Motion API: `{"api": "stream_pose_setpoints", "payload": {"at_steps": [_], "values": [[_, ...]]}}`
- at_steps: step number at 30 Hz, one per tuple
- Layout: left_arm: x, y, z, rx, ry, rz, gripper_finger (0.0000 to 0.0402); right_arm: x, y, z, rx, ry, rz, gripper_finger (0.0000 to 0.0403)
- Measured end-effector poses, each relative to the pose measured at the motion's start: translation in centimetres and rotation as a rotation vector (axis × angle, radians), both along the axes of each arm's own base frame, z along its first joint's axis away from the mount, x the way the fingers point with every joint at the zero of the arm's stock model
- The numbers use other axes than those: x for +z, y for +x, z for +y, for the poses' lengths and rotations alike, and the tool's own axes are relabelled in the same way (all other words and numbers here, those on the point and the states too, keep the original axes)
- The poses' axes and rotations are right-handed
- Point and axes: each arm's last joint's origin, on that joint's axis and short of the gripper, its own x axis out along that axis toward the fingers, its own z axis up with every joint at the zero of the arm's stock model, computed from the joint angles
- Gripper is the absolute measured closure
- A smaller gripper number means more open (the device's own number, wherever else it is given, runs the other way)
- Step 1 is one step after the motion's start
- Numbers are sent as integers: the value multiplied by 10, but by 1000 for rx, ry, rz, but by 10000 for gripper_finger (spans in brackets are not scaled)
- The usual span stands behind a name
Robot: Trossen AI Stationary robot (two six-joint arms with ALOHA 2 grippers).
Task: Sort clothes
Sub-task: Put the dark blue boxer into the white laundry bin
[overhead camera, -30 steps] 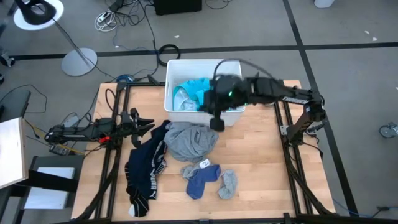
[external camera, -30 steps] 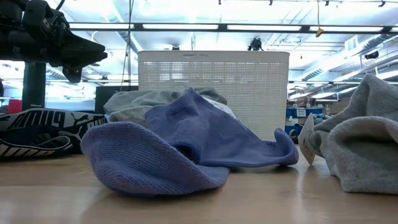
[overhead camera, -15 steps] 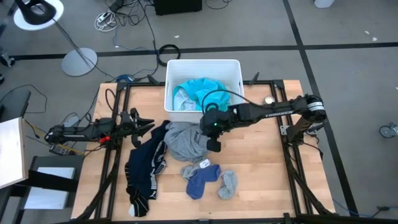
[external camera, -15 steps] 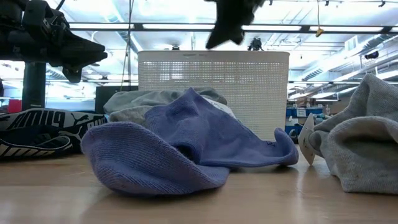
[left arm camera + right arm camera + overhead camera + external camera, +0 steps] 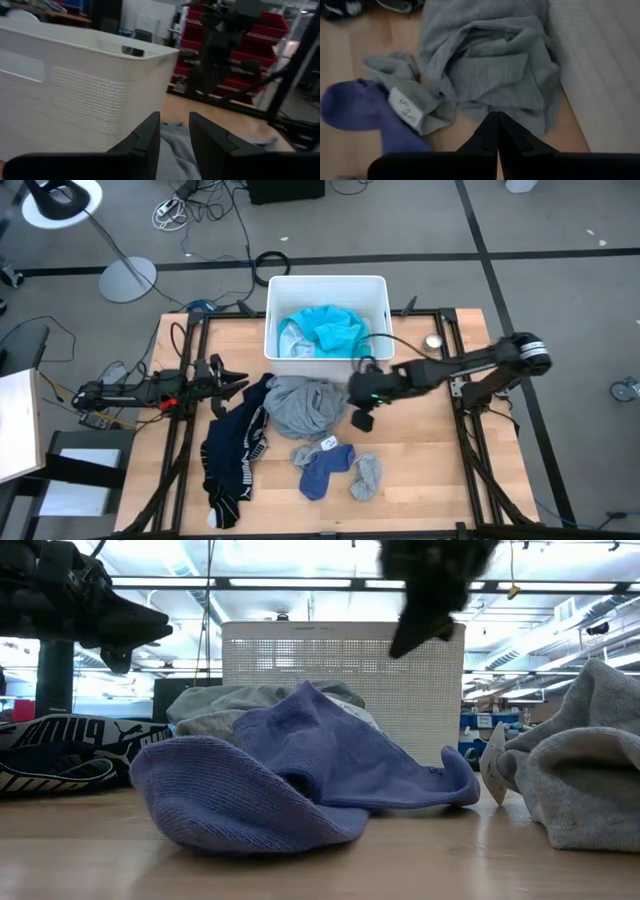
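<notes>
Grey shirt (image 5: 305, 406) crumpled in a heap on the table (image 5: 420, 470), just in front of the white bin (image 5: 278, 300), touching the black-navy piece (image 5: 232, 455) on its left edge. Blue sock (image 5: 325, 468) and grey sock (image 5: 367, 476) nearer the front edge, touching each other, a white tag on the grey one. Turquoise piece (image 5: 330, 330) already inside the bin. Right gripper (image 5: 362, 418) hovering well above the table, to the right of the shirt, not touching; fingers pressed together, nothing between them, seen clearly in the right wrist view (image 5: 493, 132). Left gripper (image 5: 232, 380) parked at the table's left side near the top of the black-navy piece, fingers a little apart, empty, facing the bin wall (image 5: 75, 90). Probable next step: black-navy piece pickup by the left arm. Shirt likely light, limp, non-slip knit; no rigid edge to hold, will drape and drag. Best bet: pinch a raised fold (image 5: 490, 65) near the heap's middle, not a flat hem, and lift high enough to clear the bin rim. Risk: trailing fabric snagging the black-navy piece or the sock tag.
</notes>
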Motion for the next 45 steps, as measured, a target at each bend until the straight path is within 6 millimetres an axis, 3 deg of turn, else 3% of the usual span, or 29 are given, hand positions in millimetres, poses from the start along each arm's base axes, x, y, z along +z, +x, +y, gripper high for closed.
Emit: {"api": "stream_pose_setpoints", "payload": {"at_steps": [5, 10, 17, 22, 27, 35, 45], "values": [[25, -4, -1, -18, -21, 65, 294, -4, -45, 8, -99, 48, -128, 403], [61, 3, -3, 10, -25, 217, 294, -12, -70, 14, -99, 59, -223, 403], [85, 40, -19, 88, -186, 601, 294, -28, -81, 14, -103, 51, -197, 403], [94, 70, -45, 175, -312, 744, 294, -29, -80, 13, -104, 20, -197, 402], [88, 87, -78, 252, -412, 823, 294, -29, -80, 13, -88, -1, -194, 402], [52, 85, -110, 431, -557, 960, 294, -29, -81, 16, -70, 3, -192, 401], [38, 93, -118, 463, -634, 1015, 294, -29, -87, 37, -21, 33, -197, 401]]}}
